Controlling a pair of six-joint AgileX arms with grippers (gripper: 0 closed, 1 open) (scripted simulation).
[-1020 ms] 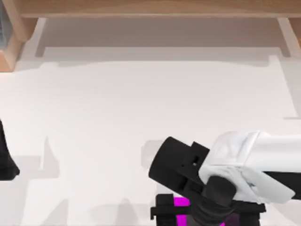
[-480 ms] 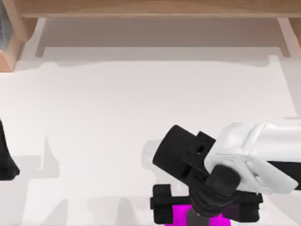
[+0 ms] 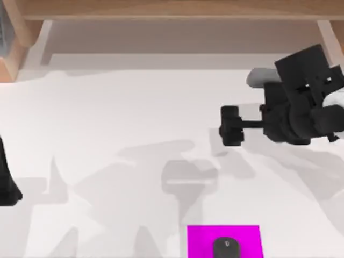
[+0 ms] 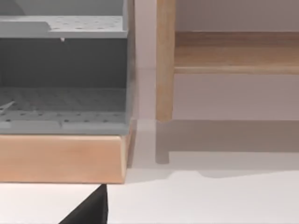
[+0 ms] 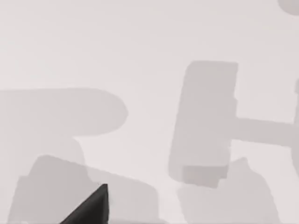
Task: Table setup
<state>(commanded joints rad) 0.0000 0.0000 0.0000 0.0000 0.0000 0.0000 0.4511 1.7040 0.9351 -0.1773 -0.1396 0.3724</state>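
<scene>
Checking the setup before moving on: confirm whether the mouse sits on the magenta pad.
Yes, the top view shows the dark mouse lying on the magenta pad.

One table (image 3: 134, 118) is lying under everything. One pink pad (image 3: 199, 241) is sitting on it, well below the right gripper (image 3: 230, 126), and one dark mouse (image 3: 226, 248) is resting on that pad. Two arms are showing, one per side. One wooden frame (image 3: 161, 9) is running along the far edge.
</scene>
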